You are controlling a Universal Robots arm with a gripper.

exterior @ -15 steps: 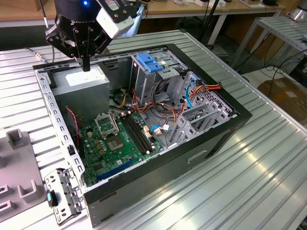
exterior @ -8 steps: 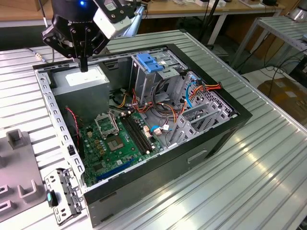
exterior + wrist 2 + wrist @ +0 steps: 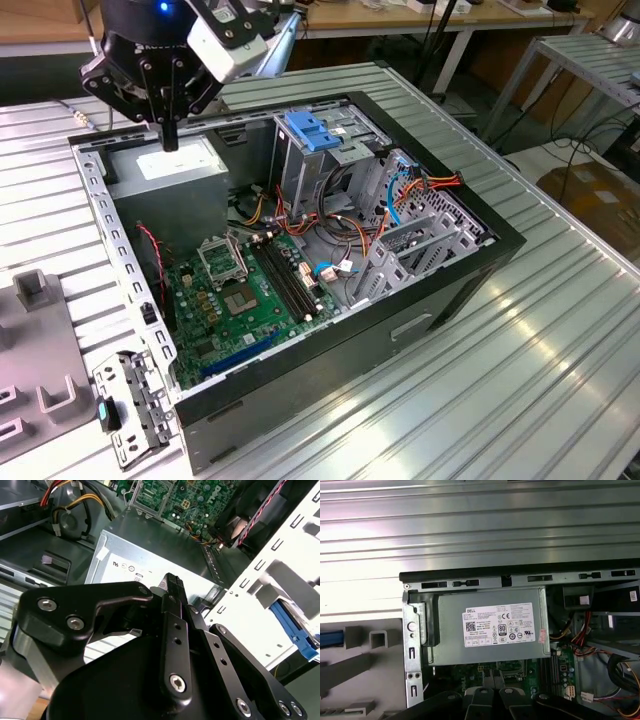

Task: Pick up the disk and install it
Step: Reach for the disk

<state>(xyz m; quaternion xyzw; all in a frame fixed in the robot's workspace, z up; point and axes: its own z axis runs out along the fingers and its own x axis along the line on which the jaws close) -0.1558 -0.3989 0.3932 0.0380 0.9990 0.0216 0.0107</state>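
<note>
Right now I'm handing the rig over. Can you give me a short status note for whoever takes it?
Pincer: shut and holding nothing. It hangs just above the power supply in a corner of the open case.
Disk: not picked up. In the first wrist view, a blue strip in the grey fixture beside the case may be its rail, but I cannot tell.
Done: nothing that shows.
Left: both the pickup and the install.
</note>
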